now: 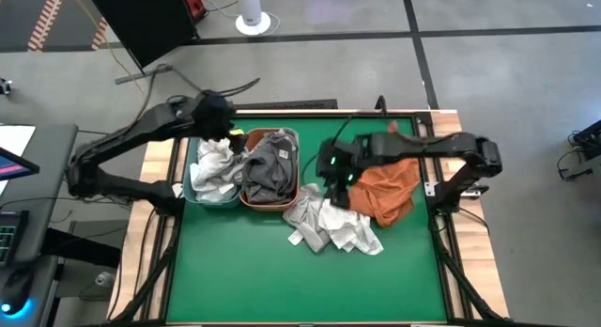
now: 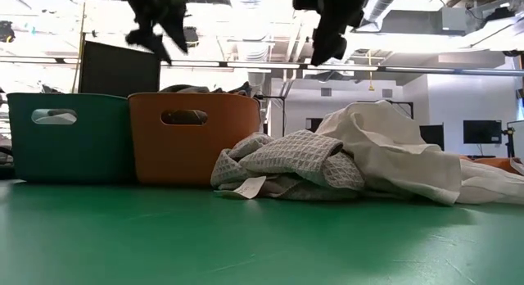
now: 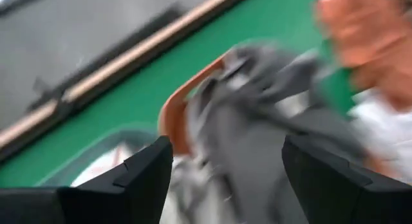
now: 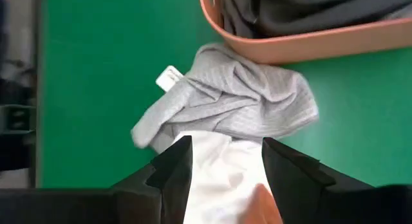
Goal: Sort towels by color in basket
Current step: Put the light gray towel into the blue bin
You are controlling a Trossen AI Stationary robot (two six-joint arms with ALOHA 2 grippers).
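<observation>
A teal basket [image 1: 194, 188] holding white towels [image 1: 214, 167] and an orange basket [image 1: 246, 197] holding dark grey towels [image 1: 270, 167] stand side by side at the far left of the green table. My left gripper [image 3: 225, 143] hangs open and empty high above them [image 2: 155, 27]. To the right of the baskets a grey-checked towel [image 4: 238, 98], a white towel [image 1: 349, 231] and a rust orange towel [image 1: 390, 191] lie heaped on the table. My right gripper [image 4: 225, 143] is open above the white towel, well clear of the heap [image 2: 327, 39].
Bare green table [image 1: 282, 280] spreads out in front of the baskets and the heap, toward the near edge. Wooden rails [image 1: 449, 233] border the table at its sides. The grey-checked towel lies right against the orange basket's right side.
</observation>
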